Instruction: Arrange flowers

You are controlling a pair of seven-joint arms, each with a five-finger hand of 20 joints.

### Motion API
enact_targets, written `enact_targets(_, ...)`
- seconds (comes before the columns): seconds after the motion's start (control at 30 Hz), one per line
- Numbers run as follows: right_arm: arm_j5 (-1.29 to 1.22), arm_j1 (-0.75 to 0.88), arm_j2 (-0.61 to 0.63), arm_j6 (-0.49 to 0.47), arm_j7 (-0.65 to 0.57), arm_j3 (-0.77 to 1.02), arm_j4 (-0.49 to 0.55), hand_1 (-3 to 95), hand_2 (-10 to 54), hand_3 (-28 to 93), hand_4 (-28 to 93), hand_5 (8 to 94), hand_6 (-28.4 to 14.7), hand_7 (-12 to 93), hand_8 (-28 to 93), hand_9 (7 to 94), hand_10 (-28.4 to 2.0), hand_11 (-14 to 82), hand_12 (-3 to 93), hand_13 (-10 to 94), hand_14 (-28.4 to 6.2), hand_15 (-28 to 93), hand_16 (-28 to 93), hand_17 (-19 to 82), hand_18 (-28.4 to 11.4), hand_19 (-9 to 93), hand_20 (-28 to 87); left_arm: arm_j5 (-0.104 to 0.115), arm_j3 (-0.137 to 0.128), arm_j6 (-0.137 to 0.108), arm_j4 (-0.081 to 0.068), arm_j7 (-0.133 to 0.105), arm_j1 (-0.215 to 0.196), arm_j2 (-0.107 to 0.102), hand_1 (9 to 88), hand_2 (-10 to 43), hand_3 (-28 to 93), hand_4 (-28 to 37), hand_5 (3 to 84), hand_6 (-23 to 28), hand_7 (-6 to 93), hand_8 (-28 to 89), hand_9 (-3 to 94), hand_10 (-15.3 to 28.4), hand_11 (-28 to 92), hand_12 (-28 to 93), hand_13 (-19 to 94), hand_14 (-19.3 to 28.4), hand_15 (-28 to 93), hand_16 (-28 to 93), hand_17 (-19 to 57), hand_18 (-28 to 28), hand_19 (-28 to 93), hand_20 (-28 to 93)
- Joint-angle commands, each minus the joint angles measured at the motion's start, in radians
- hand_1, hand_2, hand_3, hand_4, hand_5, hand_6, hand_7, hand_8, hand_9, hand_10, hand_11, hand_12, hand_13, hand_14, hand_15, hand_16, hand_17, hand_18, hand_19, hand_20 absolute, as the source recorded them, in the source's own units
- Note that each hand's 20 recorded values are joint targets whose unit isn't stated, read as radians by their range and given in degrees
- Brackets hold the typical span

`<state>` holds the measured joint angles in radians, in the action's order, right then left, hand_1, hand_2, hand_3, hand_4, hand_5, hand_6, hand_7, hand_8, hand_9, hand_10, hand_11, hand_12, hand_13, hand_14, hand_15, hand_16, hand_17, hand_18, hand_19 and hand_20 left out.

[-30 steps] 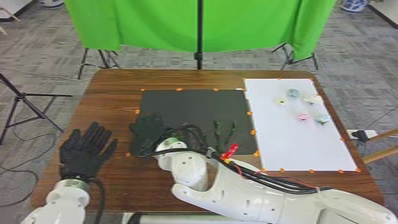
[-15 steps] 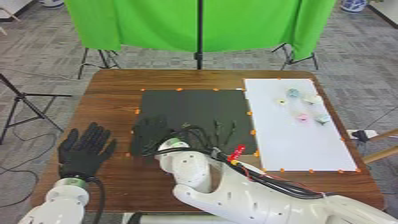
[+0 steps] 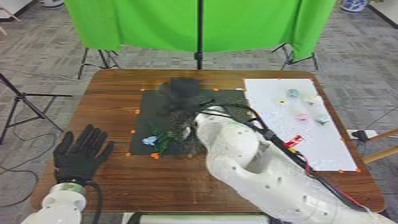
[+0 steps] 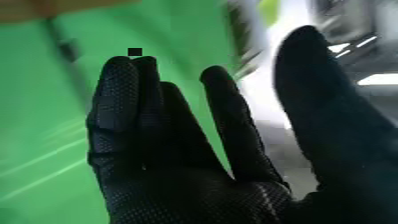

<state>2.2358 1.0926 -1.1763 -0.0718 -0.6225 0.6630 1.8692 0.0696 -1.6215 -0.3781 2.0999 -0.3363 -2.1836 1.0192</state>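
Green cloth (image 3: 142,30) hangs at twelve o'clock, beyond the desk (image 3: 111,107). In the head view, the right hand (image 3: 184,90) has swung towards the mat's (image 3: 151,112) twelve, revealing a blue flower (image 3: 149,140) at its eight, seemingly freed for arranging. More flowers (image 3: 302,117) lie at the desk's two; the left hand (image 3: 78,157) rests spread at nine. In the right wrist view, the right hand is straight-fingered, thumb apart, pinching nothing.

A green cloth (image 3: 258,22) hangs at twelve o'clock (rather vivid) over grey carpet (image 3: 53,65); tripod (image 3: 27,95) at nine.
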Motion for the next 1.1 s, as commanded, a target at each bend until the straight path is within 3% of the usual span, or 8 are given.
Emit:
enact_targets(0.03,0.157,0.137,0.318,0.031,-0.12,0.233,-0.046,46.6,-9.5,78,-28,48.2,-10.8,12,-9,38.1,-26.6,12.0,17.0,28,-25.1,53,10,21,-28.0,75,26,-0.012,-0.005,0.029,0.002,-0.015,-0.071,0.016,25.8,12.0,77,-28.3,42.4,8.1,19.5,-11,35.0,14.7,29,12,26,14.3,49,-6,-6.2,14.2,39,19)
enact_targets(0.13,0.112,0.239,0.376,0.0,-0.122,0.353,-0.037,47.5,-9.5,79,-28,48.2,-10.7,12,-9,38.1,-26.4,12.1,16.9,27,-24.9,51,9,19,-27.6,74,25,-0.015,-0.006,-0.002,0.011,-0.021,-0.08,0.021,25.9,12.2,76,-28.3,42.5,8.0,19.4,-11,35.2,14.7,29,12,27,14.3,49,-6,-6.2,14.3,39,19)
enact_targets(0.47,0.093,0.376,0.428,-0.1,-0.111,0.469,-0.091,50.4,-9.5,80,-28,47.6,-8.8,14,-10,39.2,-23.6,12.9,16.7,29,-22.4,49,9,18,-25.9,71,22,-0.009,0.001,-0.005,0.016,-0.037,-0.093,0.02,26.0,12.5,76,-28.3,42.9,8.1,19.0,-10,35.7,14.7,29,12,27,14.4,48,-6,-6.3,14.4,40,19)
enact_targets(0.67,0.112,0.351,0.423,-0.087,-0.074,0.421,-0.17,50.8,-9.5,78,-28,48.1,-6.8,16,-10,42.7,-20.4,13.5,16.2,39,-18.1,47,11,21,-24.7,71,21,-0.001,0.007,0.023,0.007,-0.041,-0.09,0.025,25.9,12.5,76,-28.3,42.9,8.2,19.0,-10,35.8,14.7,29,12,27,14.5,49,-6,-6.3,14.4,40,19)
enact_targets(0.8,0.107,0.351,0.413,-0.061,-0.07,0.411,-0.188,57.0,-9.5,71,-28,56.9,-3.1,19,-11,59.6,-16.1,20.8,18.7,55,-11.7,48,27,28,-23.6,78,27,-0.006,0.004,0.024,0.005,-0.037,-0.089,0.028,25.9,12.2,77,-28.3,42.9,8.1,18.9,-10,35.8,14.8,29,12,27,14.4,49,-6,-6.3,14.4,40,19)
enact_targets(0.87,0.111,0.355,0.412,-0.039,-0.066,0.404,-0.193,60.2,-9.5,65,-28,61.7,-2.1,22,-6,67.7,-14.1,17.4,27.9,60,-9.1,45,34,30,-23.2,78,30,-0.006,0.004,0.023,0.005,-0.036,-0.088,0.029,25.9,12.2,77,-28.3,42.9,8.1,18.9,-10,35.9,14.7,29,12,27,14.5,48,-6,-6.3,14.5,39,19)
enact_targets(0.97,0.132,0.364,0.417,0.003,-0.066,0.396,-0.191,64.0,-8.0,54,-28,68.3,-1.4,32,10,77.2,-12.0,11.9,39.2,65,-8.3,44,36,31,-22.3,78,34,-0.006,0.004,0.023,0.004,-0.034,-0.089,0.03,25.9,12.2,77,-28.3,42.9,8.1,18.8,-10,35.9,14.7,29,12,27,14.4,48,-6,-6.3,14.5,39,19)
enact_targets(1.1,0.151,0.36,0.423,0.069,-0.056,0.386,-0.171,67.2,-4.9,49,-28,69.4,-1.1,36,14,79.4,-11.1,11.4,41.0,66,-8.0,44,37,31,-21.5,78,36,-0.002,0.002,0.022,0.006,-0.037,-0.097,0.03,25.9,12.2,77,-28.3,42.9,8.1,18.8,-10,36.0,14.8,29,12,27,14.5,48,-6,-6.3,14.5,39,19)
